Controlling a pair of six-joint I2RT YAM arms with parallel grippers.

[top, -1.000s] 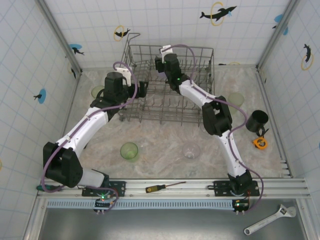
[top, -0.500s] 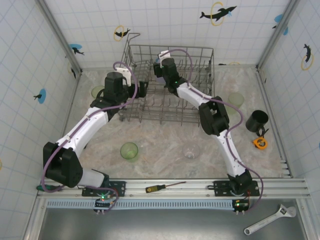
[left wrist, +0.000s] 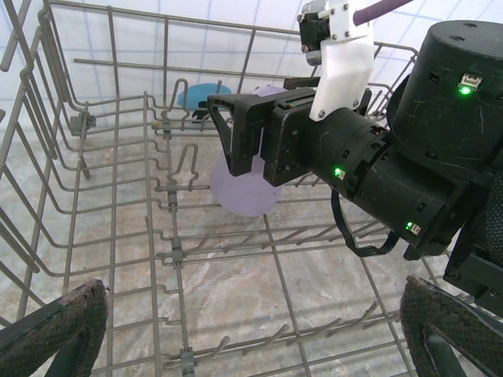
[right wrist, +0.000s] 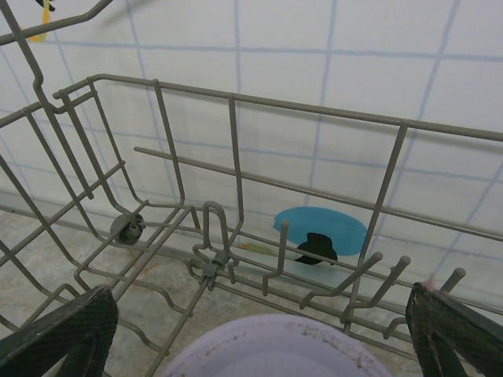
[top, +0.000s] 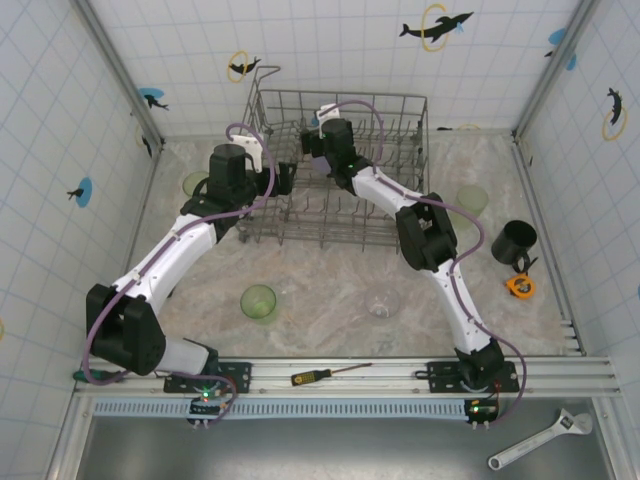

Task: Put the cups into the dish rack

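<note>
On the table (top: 320, 275), seen from overhead, a green tumbler (top: 258, 302) and a clear glass (top: 382, 301) stand at lower centre, with a black mug (top: 515, 242) at the right. Farther up, the left end effector (left wrist: 251, 306) is open and empty at the left side of the dish rack (top: 390, 120), upper centre. Inside the rack, the right end effector (right wrist: 263, 302) grips a lavender cup (left wrist: 245, 188) just above the wire floor.

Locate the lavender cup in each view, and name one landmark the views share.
Top external: hidden by the right gripper, back left inside the dish rack.
Left wrist: lavender cup at centre, in that gripper's grasp.
Right wrist: rim at bottom centre.
Shared landmark: the dish rack's wire walls.
</note>
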